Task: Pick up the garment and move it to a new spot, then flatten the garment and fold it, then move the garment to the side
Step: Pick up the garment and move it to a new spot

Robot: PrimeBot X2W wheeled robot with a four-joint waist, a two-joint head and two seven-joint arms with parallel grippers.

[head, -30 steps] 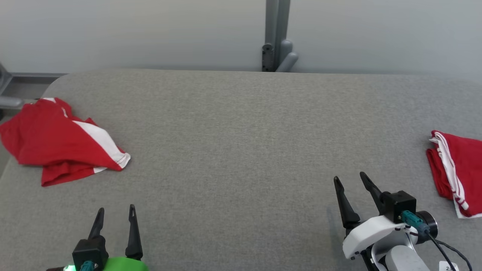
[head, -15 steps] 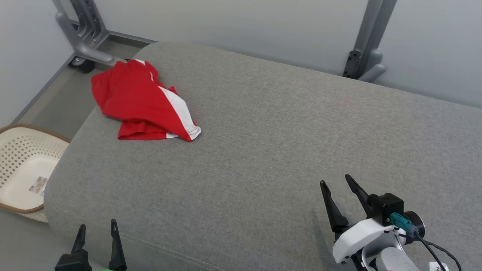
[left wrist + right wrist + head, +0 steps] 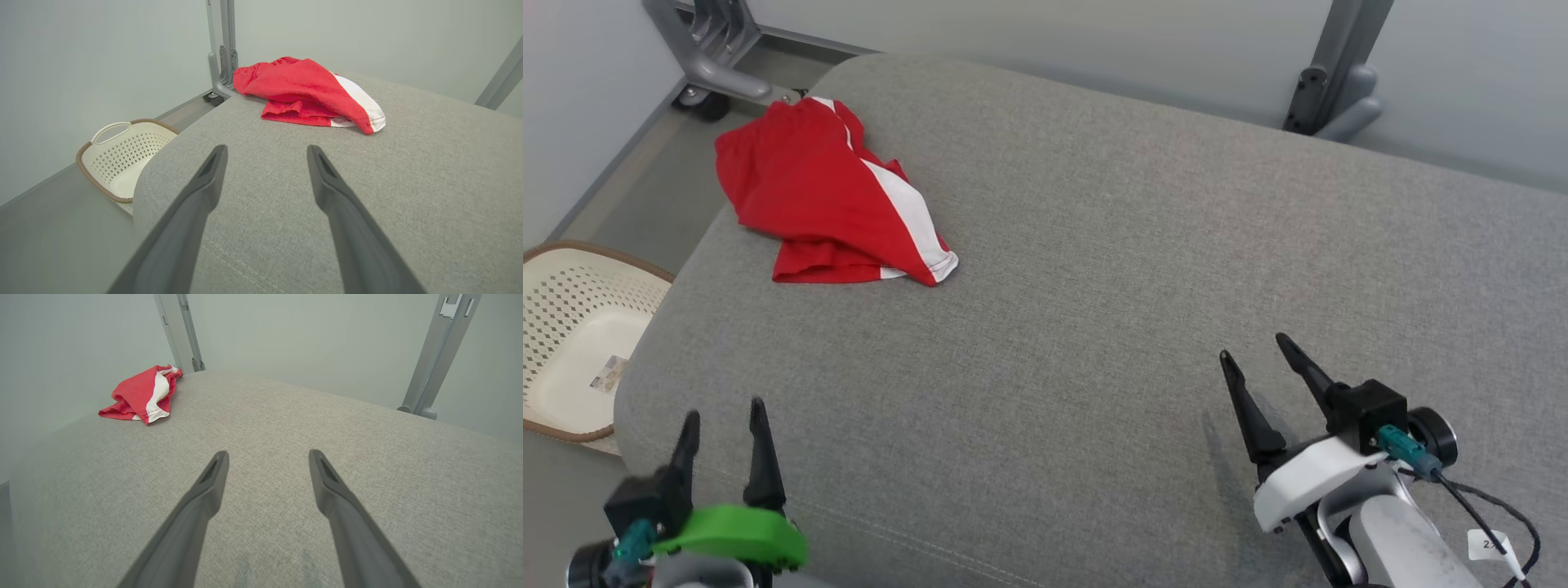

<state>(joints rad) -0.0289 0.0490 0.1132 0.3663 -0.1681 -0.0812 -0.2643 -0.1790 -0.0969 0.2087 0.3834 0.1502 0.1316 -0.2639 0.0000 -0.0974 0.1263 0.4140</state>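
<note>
Now we see the crumpled red-and-white garment (image 3: 829, 204) at the far left corner of the grey fabric table (image 3: 1094, 286), our left gripper (image 3: 725, 410) and right gripper (image 3: 1254, 346) both spread and empty, and the label (image 3: 608, 373) in the cream basket (image 3: 556, 282) too small to read.

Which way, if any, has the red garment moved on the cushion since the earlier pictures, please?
No. The garment lies at the same cushion corner by the wheeled frame; the camera turned.
</note>
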